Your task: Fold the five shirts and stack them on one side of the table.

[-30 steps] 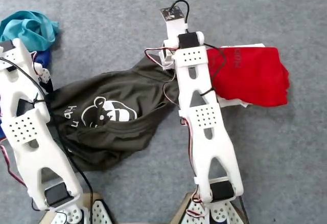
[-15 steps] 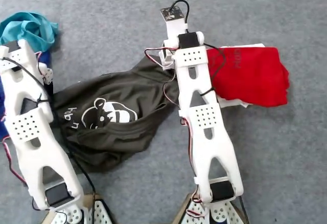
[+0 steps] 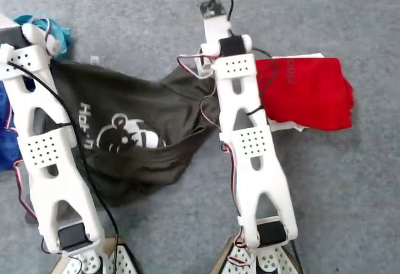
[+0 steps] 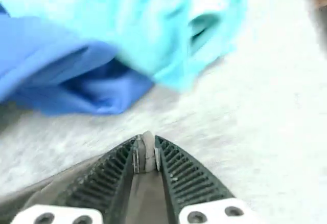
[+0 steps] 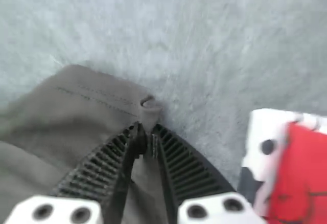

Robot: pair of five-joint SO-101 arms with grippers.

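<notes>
left gripper [image 4: 147, 151] and right gripper [image 5: 146, 138] each pinch the dark shirt [image 3: 131, 130], stretched over the table's [image 3: 350, 180] left half. red shirt [image 3: 309, 92] lies folded on white shirt [image 3: 282, 124] by the right edge (two done, seemingly); teal shirt [image 4: 168, 24] and blue shirt [image 4: 61, 65] wait far-left.

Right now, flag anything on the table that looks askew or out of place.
The dark shirt lies bunched and wrinkled between the left gripper and right gripper, both shut on it. The teal shirt and blue shirt sit crumpled together.

olive shirt [image 3: 164, 107] w/ white print; red shirt [image 3: 312, 92]
</notes>
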